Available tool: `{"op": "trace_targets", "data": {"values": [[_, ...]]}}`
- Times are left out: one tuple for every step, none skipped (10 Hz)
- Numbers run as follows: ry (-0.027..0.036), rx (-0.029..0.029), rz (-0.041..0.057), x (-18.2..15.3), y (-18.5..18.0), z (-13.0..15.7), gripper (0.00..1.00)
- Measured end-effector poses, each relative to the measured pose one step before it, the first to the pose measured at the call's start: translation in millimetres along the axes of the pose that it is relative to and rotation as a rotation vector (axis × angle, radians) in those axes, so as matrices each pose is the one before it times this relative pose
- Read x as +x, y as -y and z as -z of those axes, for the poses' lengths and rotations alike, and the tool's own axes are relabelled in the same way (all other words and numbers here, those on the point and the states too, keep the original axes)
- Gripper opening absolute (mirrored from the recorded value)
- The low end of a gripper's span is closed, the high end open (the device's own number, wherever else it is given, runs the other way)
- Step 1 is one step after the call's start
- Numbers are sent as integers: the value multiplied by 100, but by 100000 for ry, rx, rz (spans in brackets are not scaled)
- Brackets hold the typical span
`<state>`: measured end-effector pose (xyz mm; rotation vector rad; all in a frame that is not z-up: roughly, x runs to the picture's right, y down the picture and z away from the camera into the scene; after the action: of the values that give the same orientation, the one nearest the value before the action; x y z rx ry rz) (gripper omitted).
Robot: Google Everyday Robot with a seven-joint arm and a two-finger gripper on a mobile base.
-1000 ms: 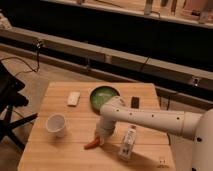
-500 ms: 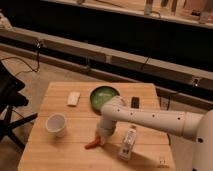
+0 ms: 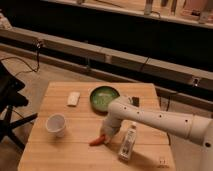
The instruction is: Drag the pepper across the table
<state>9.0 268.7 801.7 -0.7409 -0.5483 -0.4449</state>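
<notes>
Item: pepper. It lies flat on the table, to the right of the white cup and a little nearer the front edge, with its tapered end pointing back toward the cup.

Item: gripper. It is down at table level just right of the pepper, on the side away from the cup, touching it or nearly so. It stands almost shut; I cannot tell whether it has hold of the pepper.

Item: change. Against the two earlier views I see a little. Arm and pepper sit a little farther right, away from the cup. I judge the drag to be barely begun, with most of the table yet to cross.

Item: others. The green bowl is behind and right of the cup. The clear bottle lies far right of the cup, beyond the gripper.
</notes>
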Motion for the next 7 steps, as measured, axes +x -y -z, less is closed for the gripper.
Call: {"op": "trace_targets", "data": {"values": [[42, 316, -309, 654, -100, 283, 2], [-39, 109, -284, 407, -203, 229, 2], [27, -151, -392, 180, -142, 101, 2], [180, 255, 9, -41, 163, 82, 2], [186, 1294, -383, 451, 310, 515, 2], [122, 1096, -541, 459, 243, 423, 2], [-24, 456, -224, 335, 107, 164, 2]]}}
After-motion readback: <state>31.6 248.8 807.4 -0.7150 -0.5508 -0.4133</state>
